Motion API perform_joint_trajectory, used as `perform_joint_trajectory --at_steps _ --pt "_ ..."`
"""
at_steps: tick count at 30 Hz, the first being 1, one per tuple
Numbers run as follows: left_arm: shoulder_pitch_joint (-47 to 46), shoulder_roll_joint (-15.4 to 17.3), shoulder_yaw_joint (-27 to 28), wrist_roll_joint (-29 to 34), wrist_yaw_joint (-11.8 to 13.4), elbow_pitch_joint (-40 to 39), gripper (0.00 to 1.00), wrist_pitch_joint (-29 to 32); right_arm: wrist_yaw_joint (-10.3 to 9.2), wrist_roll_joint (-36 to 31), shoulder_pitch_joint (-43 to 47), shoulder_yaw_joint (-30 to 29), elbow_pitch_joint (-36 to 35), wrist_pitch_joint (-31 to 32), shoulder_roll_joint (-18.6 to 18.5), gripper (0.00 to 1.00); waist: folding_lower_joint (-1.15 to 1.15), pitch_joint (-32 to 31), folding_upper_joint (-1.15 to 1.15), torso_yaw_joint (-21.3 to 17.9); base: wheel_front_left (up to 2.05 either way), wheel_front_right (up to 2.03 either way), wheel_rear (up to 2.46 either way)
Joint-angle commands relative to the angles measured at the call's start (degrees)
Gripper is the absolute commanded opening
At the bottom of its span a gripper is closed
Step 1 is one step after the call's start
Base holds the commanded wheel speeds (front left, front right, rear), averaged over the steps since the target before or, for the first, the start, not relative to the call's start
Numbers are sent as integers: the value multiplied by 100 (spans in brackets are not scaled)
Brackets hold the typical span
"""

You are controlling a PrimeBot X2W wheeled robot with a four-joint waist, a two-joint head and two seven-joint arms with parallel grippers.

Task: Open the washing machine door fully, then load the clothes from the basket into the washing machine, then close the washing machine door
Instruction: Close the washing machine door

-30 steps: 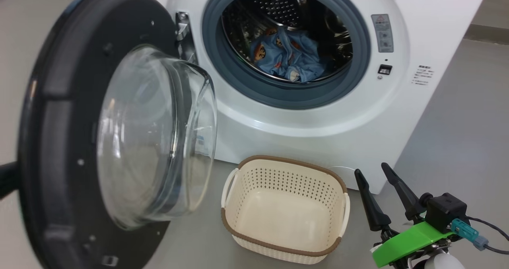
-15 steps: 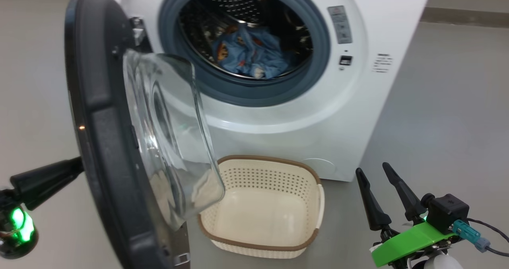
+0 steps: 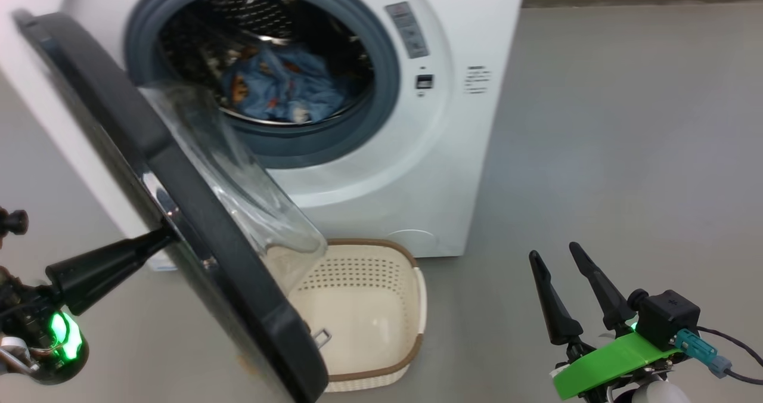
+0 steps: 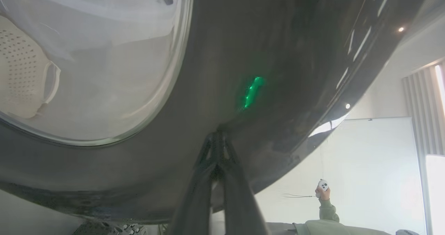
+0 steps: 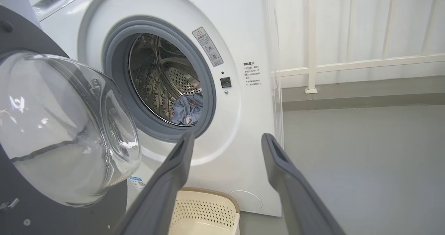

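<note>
Two patches of writing sit on the front of the washing machine (image 3: pixel 381 170), right of the opening. Up top is a grey warning sticker (image 5: pixel 208 46) with a red triangle, its lines too small to read. Lower down comes a block of print (image 5: pixel 251 74), several short rows, also too fine to make out. Between them is a small black square (image 3: pixel 424 81). Down at the machine's lower corner a blue label (image 5: pixel 137 183) peeks out behind the glass, text unreadable. No brand name can be read anywhere.

Over to the arms. The left gripper (image 3: pixel 161 236) reaches in from the lower left, stretched out nearly level, fingers pressed together into one dark point, and that point is right up against the glossy black outer face of the door (image 3: pixel 197 230). In the left wrist view the closed tips (image 4: pixel 217 137) meet their own reflection there, with a green glow just above. The door stands partway out at a slant, its glass bulge hanging over the far left corner of the basket (image 3: pixel 411 290).

The right gripper (image 3: pixel 554 250) waits low on the right, fingers apart and pointing up, holding nothing, well clear of the machine.

The clothes (image 3: pixel 280 87), blue with orange-brown prints, lie in a heap in the steel drum (image 5: pixel 156 78). The basket sits on the floor (image 3: pixel 596 152) just before the machine. Behind the door, a person's hand (image 4: pixel 323 191) holds up a small white device.
</note>
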Motion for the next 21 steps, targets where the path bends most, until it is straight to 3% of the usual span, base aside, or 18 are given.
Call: perform_joint_trajectory --at_steps 1,11,21 --pt "-147 123 189 11 -75 -207 0 -17 9 3 -167 156 -154 -27 -6 100 0 50 0 -414 0 0 0" --pt "-308 -42 235 18 -219 -130 0 -208 9 12 -176 112 -174 -27 -14 100 0 100 0 -762 0 0 0" --pt "-445 -151 208 43 -363 -3 0 -294 9 6 -185 91 -151 -27 20 100 0 62 0 -709 0 0 0"
